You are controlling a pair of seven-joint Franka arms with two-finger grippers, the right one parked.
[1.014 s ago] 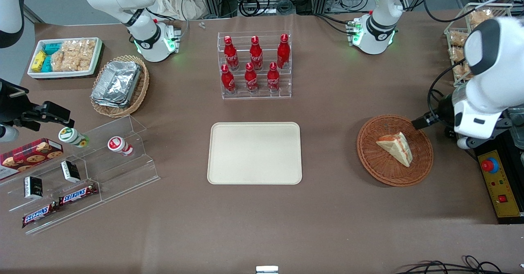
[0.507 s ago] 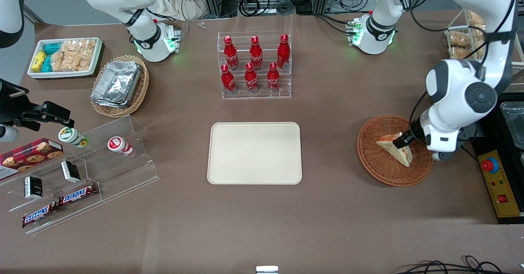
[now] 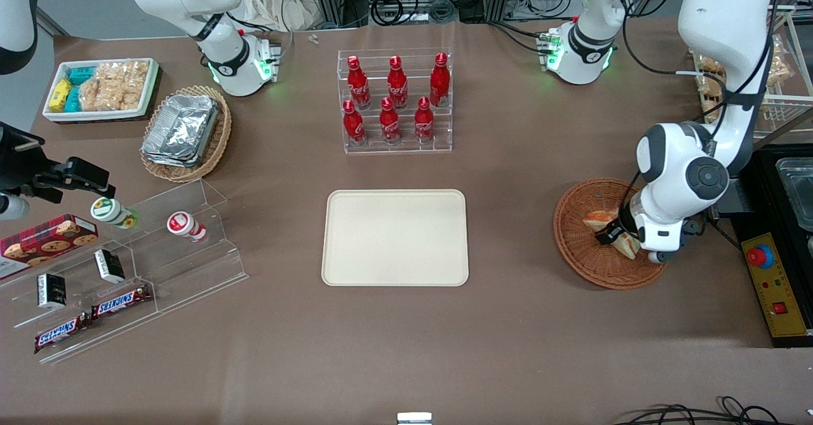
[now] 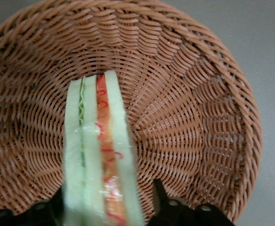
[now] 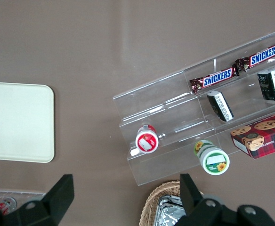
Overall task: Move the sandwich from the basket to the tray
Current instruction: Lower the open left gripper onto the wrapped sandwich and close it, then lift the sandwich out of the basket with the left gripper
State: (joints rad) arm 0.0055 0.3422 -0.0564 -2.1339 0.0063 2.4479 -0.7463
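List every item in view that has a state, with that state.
sandwich: lying in the basket, on edge, not lifted.
basket: holds only the sandwich.
gripper: open, fingers straddling the sandwich.
tray: bare.
red bottles: upright in their rack.

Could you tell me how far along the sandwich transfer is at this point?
Nothing is delivered: the tray holds nothing. In hand is the grasp: the left gripper is low in the wicker basket, open, with a finger on each side of the sandwich, which lies in the basket. Closing, lifting, carrying and setting it on the tray remain.
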